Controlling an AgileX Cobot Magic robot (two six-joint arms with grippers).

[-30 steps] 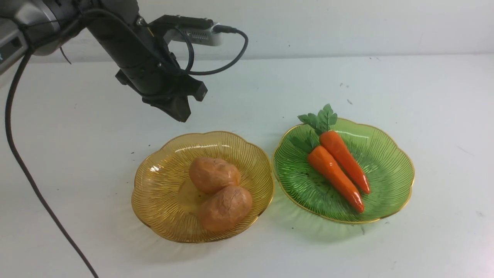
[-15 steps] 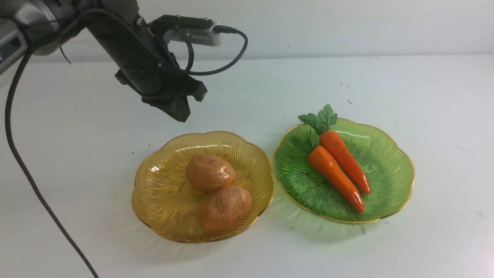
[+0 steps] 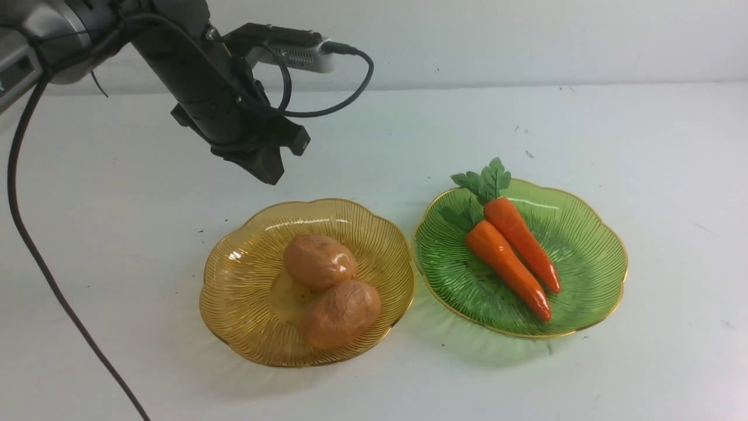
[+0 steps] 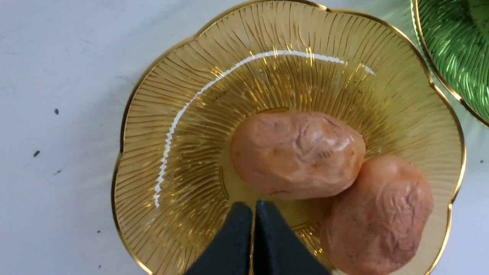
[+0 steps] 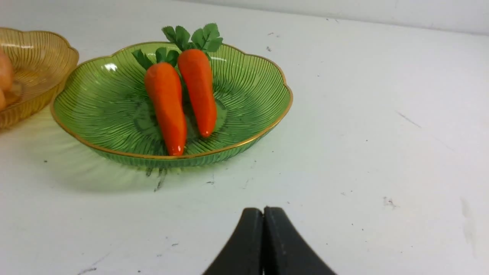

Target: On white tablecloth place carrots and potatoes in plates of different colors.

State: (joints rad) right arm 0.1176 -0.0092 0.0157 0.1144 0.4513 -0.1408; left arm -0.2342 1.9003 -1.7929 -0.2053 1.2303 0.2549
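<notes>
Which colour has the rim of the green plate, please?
The rim of the green plate is gold; it shows best in the right wrist view.

Clock set on green plate (image 5: 252, 99), leafy tops at twelve. Contains two carrots, side by side, tapering toward six. First carrot (image 5: 166, 103), on the nine o'clock side: reaches near the rim at six. Second carrot (image 5: 198, 88), on the three o'clock side: stops short of the rim near five, extends greens past the rim at twelve. At nine to ten: see amber plate (image 5: 42, 68), cut off by frame, bearing partly visible potatoes (image 5: 5, 72). Toward five, beyond rim: see right gripper (image 5: 263, 210), closed, over specked white tablecloth (image 5: 344, 145).
</notes>
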